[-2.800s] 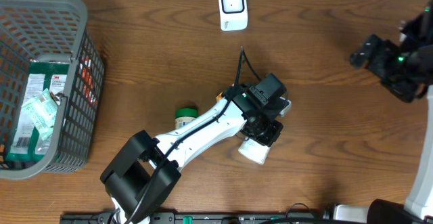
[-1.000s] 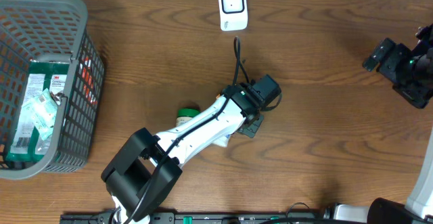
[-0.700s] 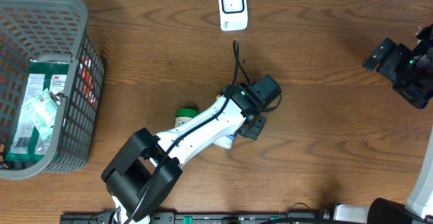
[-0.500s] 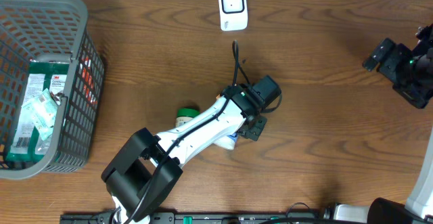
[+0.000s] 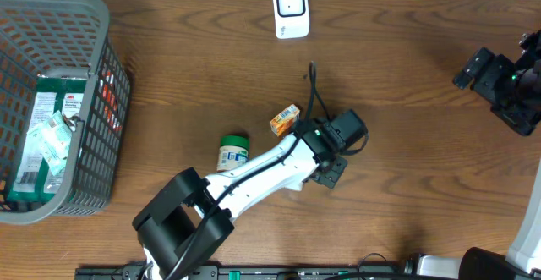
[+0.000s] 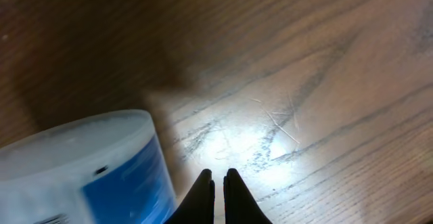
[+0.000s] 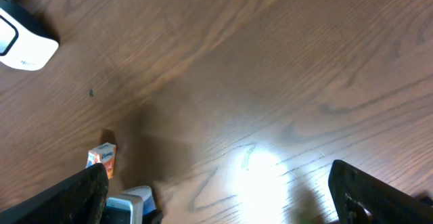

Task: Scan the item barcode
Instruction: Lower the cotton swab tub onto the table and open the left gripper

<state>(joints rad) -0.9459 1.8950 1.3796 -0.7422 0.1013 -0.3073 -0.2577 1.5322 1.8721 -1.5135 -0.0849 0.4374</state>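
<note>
Overhead: L gripper (image 5: 328, 172) low at table (image 5: 406, 170) centre, jaws clenched, nothing between them. Orange box (image 5: 285, 120) just beyond its wrist, green-lid jar (image 5: 232, 152) further left. Scanner (image 5: 290, 9) at far edge, basket (image 5: 117, 94) at left. R gripper (image 5: 483, 75) at right edge, well apart.
L wrist: fingertips (image 6: 203, 187) pressed together over bare wood. White tub (image 6: 88, 163) w/ blue label just left of them; touching or not, can't tell.
R wrist: jaws spread wide, empty. Box, tub, scanner all off to the left.
</note>
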